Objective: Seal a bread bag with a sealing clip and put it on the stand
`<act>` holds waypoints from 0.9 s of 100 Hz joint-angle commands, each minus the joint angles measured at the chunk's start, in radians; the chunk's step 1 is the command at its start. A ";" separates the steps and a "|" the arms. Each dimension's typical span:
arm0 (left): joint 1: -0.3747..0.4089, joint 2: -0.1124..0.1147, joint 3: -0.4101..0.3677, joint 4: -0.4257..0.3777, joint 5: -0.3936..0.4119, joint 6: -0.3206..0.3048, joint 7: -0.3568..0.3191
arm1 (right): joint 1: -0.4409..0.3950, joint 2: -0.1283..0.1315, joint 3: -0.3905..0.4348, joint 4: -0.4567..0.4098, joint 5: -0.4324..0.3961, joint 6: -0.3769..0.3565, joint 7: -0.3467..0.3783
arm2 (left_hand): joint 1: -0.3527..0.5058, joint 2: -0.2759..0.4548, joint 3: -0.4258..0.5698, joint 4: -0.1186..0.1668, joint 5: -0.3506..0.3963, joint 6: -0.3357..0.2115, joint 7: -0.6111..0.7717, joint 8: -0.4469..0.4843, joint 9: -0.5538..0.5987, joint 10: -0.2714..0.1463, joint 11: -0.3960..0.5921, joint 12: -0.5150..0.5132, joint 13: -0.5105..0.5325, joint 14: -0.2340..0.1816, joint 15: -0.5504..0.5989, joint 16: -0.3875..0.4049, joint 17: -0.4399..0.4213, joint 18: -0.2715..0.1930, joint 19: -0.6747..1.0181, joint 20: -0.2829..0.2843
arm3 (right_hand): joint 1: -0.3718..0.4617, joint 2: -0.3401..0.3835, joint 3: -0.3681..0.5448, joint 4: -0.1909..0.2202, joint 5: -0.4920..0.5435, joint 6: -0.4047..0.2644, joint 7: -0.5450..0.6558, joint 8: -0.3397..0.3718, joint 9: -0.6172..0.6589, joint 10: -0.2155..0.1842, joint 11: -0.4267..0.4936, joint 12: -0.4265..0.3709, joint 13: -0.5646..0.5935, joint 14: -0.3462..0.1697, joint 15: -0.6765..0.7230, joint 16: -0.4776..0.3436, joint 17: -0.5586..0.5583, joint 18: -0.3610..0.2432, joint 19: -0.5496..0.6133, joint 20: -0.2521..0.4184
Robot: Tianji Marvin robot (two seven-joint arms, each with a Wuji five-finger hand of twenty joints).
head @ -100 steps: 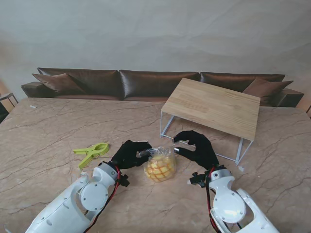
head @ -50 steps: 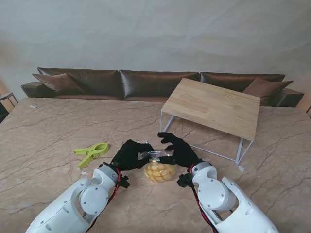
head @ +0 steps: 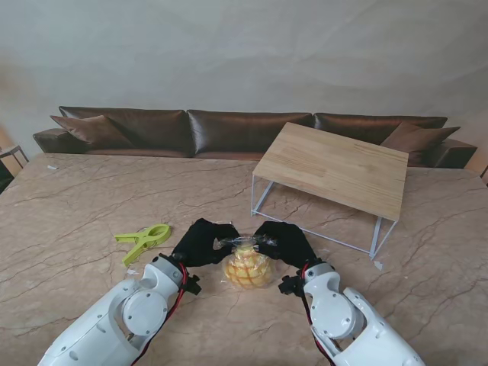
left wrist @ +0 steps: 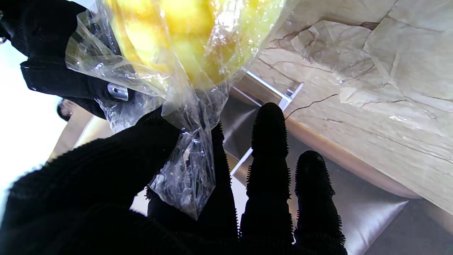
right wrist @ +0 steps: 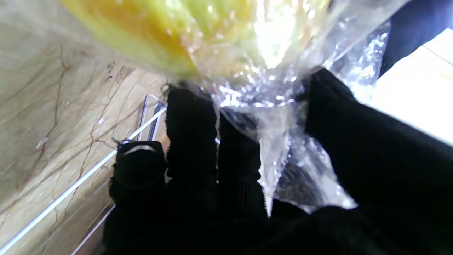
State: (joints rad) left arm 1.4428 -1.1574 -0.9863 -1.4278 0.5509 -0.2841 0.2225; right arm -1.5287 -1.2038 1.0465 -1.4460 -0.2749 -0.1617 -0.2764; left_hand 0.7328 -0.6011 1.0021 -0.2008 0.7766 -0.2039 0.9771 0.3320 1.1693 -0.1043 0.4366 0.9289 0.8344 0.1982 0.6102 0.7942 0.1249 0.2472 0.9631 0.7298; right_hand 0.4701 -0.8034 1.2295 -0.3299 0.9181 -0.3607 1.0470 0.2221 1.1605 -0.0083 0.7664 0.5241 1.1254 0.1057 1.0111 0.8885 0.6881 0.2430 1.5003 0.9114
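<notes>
Since the earlier stand frames, the right hand [head: 284, 242] has come down to join the left hand [head: 201, 241] at the bread bag [head: 247, 267]. In the stand view, the bag sits at lower centre of the frame, on or just off the marble table [head: 76, 206]; I cannot tell which. Both black-gloved hands pinch its gathered neck from either side. The green sealing clip [head: 143, 239] lies untouched at left of centre, apart from the left hand.

In the left wrist view, thumb and fingers [left wrist: 269, 141] clamp the crinkled film at centre frame, the yellow bread bulging toward the upper part.

In the right wrist view, that hand likewise grips a fold of film at centre right.

Judging by looks, the load is light, the bread soft and crushable, the plastic thin and slippery. Hold belongs on the twisted neck, never the loaf.
</notes>
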 commanded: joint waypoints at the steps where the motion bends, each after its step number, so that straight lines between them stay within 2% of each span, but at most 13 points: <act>1: 0.006 0.001 -0.009 0.000 -0.011 -0.004 -0.010 | 0.007 -0.010 -0.005 0.007 -0.037 -0.005 -0.025 | -0.010 -0.023 0.024 -0.010 -0.014 -0.025 0.009 -0.009 0.011 -0.049 -0.012 -0.008 0.010 -0.019 -0.003 0.013 -0.008 -0.005 0.017 -0.008 | 0.078 -0.010 0.062 0.016 0.031 -0.059 0.016 0.047 0.075 -0.006 0.056 0.043 0.046 -0.024 0.049 0.029 0.039 -0.017 0.042 -0.005; 15: 0.012 0.010 -0.035 -0.009 -0.011 -0.005 -0.041 | 0.015 -0.028 -0.011 0.032 -0.061 -0.009 -0.105 | -0.043 -0.017 -0.004 0.014 -0.073 -0.002 -0.055 -0.004 -0.056 -0.045 -0.072 -0.015 -0.035 -0.024 -0.060 -0.019 -0.022 -0.005 -0.018 -0.027 | 0.102 -0.024 0.063 0.019 0.058 -0.088 0.004 0.060 0.121 -0.007 0.015 0.087 0.109 -0.004 0.086 0.076 0.110 -0.013 0.047 -0.042; 17: 0.014 0.011 -0.041 -0.009 -0.011 -0.007 -0.045 | 0.015 -0.030 -0.011 0.034 -0.061 -0.012 -0.114 | -0.076 -0.015 -0.016 0.031 -0.091 0.012 -0.101 0.002 -0.082 -0.039 -0.110 -0.022 -0.051 -0.025 -0.083 -0.034 -0.027 -0.003 -0.028 -0.033 | 0.105 -0.024 0.060 0.020 0.059 -0.089 0.005 0.057 0.127 -0.005 0.010 0.092 0.115 0.000 0.083 0.077 0.118 -0.012 0.042 -0.050; 19: 0.015 0.012 -0.046 -0.010 -0.011 -0.011 -0.050 | 0.015 -0.032 -0.011 0.036 -0.061 -0.015 -0.121 | -0.131 0.010 -0.018 0.054 -0.105 0.034 -0.166 0.020 -0.144 -0.032 -0.077 -0.076 -0.069 -0.024 -0.101 -0.049 -0.031 -0.003 -0.036 -0.037 | 0.108 -0.025 0.059 0.021 0.060 -0.087 0.005 0.054 0.131 -0.002 0.007 0.094 0.119 0.002 0.082 0.078 0.123 -0.009 0.039 -0.054; 23: 0.021 0.017 -0.062 -0.016 -0.012 -0.020 -0.066 | 0.014 -0.033 -0.010 0.035 -0.061 -0.016 -0.126 | -0.270 0.100 -0.048 0.132 -0.140 0.089 -0.309 0.038 -0.314 -0.010 0.017 -0.325 -0.120 -0.028 -0.153 -0.083 -0.044 -0.004 -0.071 -0.050 | 0.110 -0.024 0.055 0.022 0.067 -0.084 0.006 0.046 0.139 -0.002 -0.001 0.100 0.124 0.003 0.076 0.080 0.129 -0.008 0.028 -0.065; 25: 0.025 0.019 -0.071 -0.020 -0.013 -0.023 -0.075 | 0.013 -0.033 -0.009 0.034 -0.062 -0.017 -0.128 | -0.300 0.112 -0.072 0.145 -0.155 0.103 -0.342 0.038 -0.354 -0.003 0.012 -0.372 -0.141 -0.031 -0.171 -0.094 -0.050 -0.005 -0.084 -0.054 | 0.111 -0.023 0.053 0.023 0.067 -0.083 0.010 0.042 0.141 -0.002 -0.008 0.107 0.126 0.004 0.073 0.083 0.132 -0.007 0.019 -0.075; 29: 0.033 0.023 -0.088 -0.029 -0.011 -0.026 -0.085 | 0.013 -0.035 -0.007 0.035 -0.064 -0.020 -0.138 | -0.338 0.104 -0.142 0.136 -0.184 0.125 -0.413 0.018 -0.417 0.010 -0.025 -0.427 -0.168 -0.055 -0.213 -0.125 -0.057 -0.011 -0.109 -0.063 | 0.113 -0.025 0.053 0.024 0.068 -0.082 0.011 0.040 0.144 0.001 -0.011 0.112 0.126 0.005 0.070 0.085 0.133 -0.006 0.015 -0.080; 35: 0.048 0.029 -0.118 -0.043 -0.002 -0.031 -0.101 | 0.011 -0.037 -0.006 0.034 -0.065 -0.018 -0.146 | -0.373 0.110 -0.227 0.127 -0.220 0.144 -0.497 -0.016 -0.501 0.028 -0.078 -0.485 -0.215 -0.064 -0.265 -0.166 -0.069 -0.019 -0.151 -0.079 | 0.115 -0.027 0.054 0.024 0.069 -0.079 0.015 0.038 0.147 0.002 -0.017 0.122 0.127 0.005 0.066 0.088 0.133 -0.001 0.005 -0.089; 48: 0.087 0.035 -0.186 -0.073 0.016 -0.034 -0.108 | 0.011 -0.038 -0.003 0.035 -0.060 -0.008 -0.144 | -0.399 0.168 -0.358 0.138 -0.251 0.170 -0.601 -0.067 -0.608 0.050 -0.129 -0.561 -0.294 -0.078 -0.336 -0.232 -0.082 -0.044 -0.216 -0.110 | 0.114 -0.025 0.051 0.024 0.069 -0.073 0.014 0.034 0.149 0.005 -0.019 0.127 0.127 0.006 0.064 0.092 0.131 -0.001 0.003 -0.092; 59: 0.125 0.038 -0.251 -0.090 0.048 -0.032 -0.095 | 0.012 -0.040 -0.006 0.041 -0.053 -0.006 -0.148 | -0.401 0.205 -0.378 0.147 -0.247 0.171 -0.605 -0.070 -0.619 0.054 -0.133 -0.568 -0.318 -0.083 -0.354 -0.246 -0.085 -0.050 -0.223 -0.115 | 0.115 -0.023 0.048 0.025 0.074 -0.067 0.014 0.029 0.151 0.007 -0.024 0.128 0.121 0.008 0.059 0.094 0.124 0.003 -0.005 -0.095; 69: 0.155 0.039 -0.308 -0.097 0.091 -0.010 -0.063 | 0.012 -0.043 -0.010 0.044 -0.046 -0.004 -0.152 | -0.382 0.210 -0.370 0.159 -0.231 0.177 -0.596 -0.066 -0.611 0.062 -0.129 -0.570 -0.314 -0.080 -0.355 -0.252 -0.077 -0.056 -0.220 -0.116 | 0.114 -0.023 0.047 0.025 0.073 -0.061 0.015 0.026 0.151 0.009 -0.027 0.130 0.116 0.009 0.055 0.096 0.114 0.007 -0.012 -0.096; 79: 0.181 0.043 -0.361 -0.106 0.144 0.040 -0.051 | 0.013 -0.043 -0.013 0.045 -0.047 0.001 -0.150 | -0.361 0.186 -0.351 0.163 -0.226 0.192 -0.588 -0.062 -0.619 0.069 -0.130 -0.572 -0.323 -0.078 -0.358 -0.258 -0.079 -0.072 -0.221 -0.121 | 0.109 -0.019 0.045 0.024 0.071 -0.068 0.013 0.023 0.152 0.005 -0.030 0.129 0.117 0.009 0.057 0.099 0.108 0.010 -0.007 -0.090; 90: 0.202 0.053 -0.410 -0.112 0.242 0.104 -0.039 | 0.015 -0.042 -0.018 0.045 -0.047 0.003 -0.147 | -0.361 0.133 -0.304 0.142 -0.242 0.213 -0.596 -0.064 -0.674 0.076 -0.153 -0.603 -0.373 -0.098 -0.385 -0.292 -0.091 -0.102 -0.239 -0.156 | 0.107 -0.017 0.044 0.024 0.070 -0.064 0.014 0.022 0.153 0.006 -0.029 0.127 0.119 0.009 0.061 0.102 0.108 0.011 0.000 -0.084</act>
State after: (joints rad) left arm 1.6302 -1.1251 -1.3735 -1.5423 0.7787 -0.1855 0.1811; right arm -1.5129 -1.2397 1.0344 -1.3992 -0.3203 -0.1618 -0.4264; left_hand 0.3685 -0.4195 0.6692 -0.0711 0.5479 -0.0034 0.4080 0.2736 0.5473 -0.0303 0.3142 0.3542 0.5050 0.1407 0.2580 0.5310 0.0557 0.1878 0.7490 0.5969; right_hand 0.5414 -0.8295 1.2405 -0.3327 0.9541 -0.3801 1.0415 0.2555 1.2600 0.0031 0.7511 0.6424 1.2188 0.1075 1.0635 0.9775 0.7979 0.2490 1.4892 0.8228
